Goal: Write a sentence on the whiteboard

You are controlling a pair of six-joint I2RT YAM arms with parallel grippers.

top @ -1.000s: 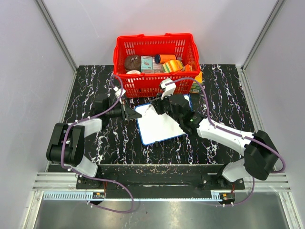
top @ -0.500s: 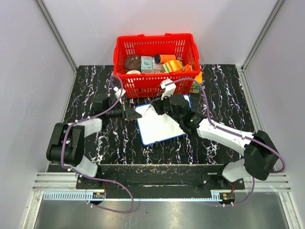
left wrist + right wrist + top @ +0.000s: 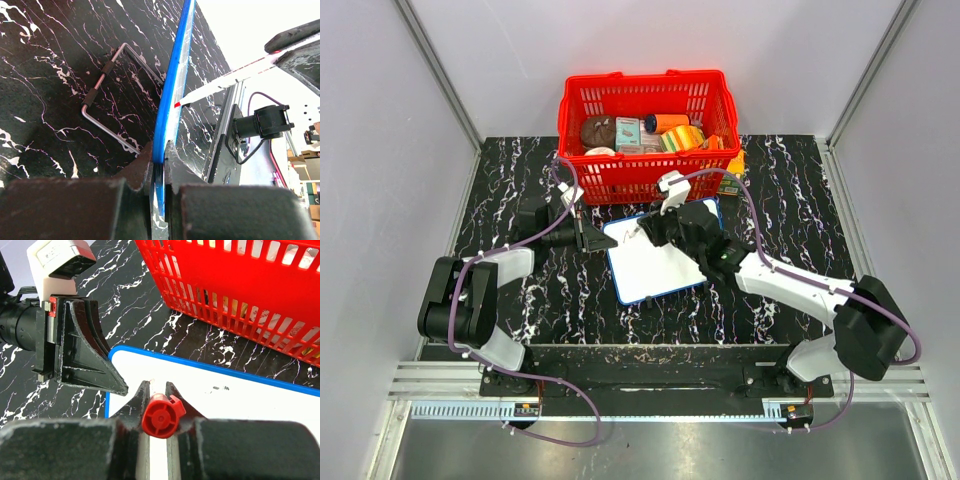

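On the black, white-veined table (image 3: 560, 290) stands the whiteboard (image 3: 655, 268), propped up at a slant, flat and smooth white with a thin blue rim. The left gripper (image 3: 159, 154) is closed tight on its left edge. The right gripper (image 3: 157, 386), over its far part, clamps a white marker (image 3: 161, 416) with a round red end, tip on the board. Behind the whiteboard stands a red plastic lattice basket (image 3: 640, 175)

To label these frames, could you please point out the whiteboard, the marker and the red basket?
the whiteboard (image 3: 652, 270), top external view, bare white middle.
the marker (image 3: 161, 416), right wrist view, red end cap.
the red basket (image 3: 617, 180), top external view, front wall.
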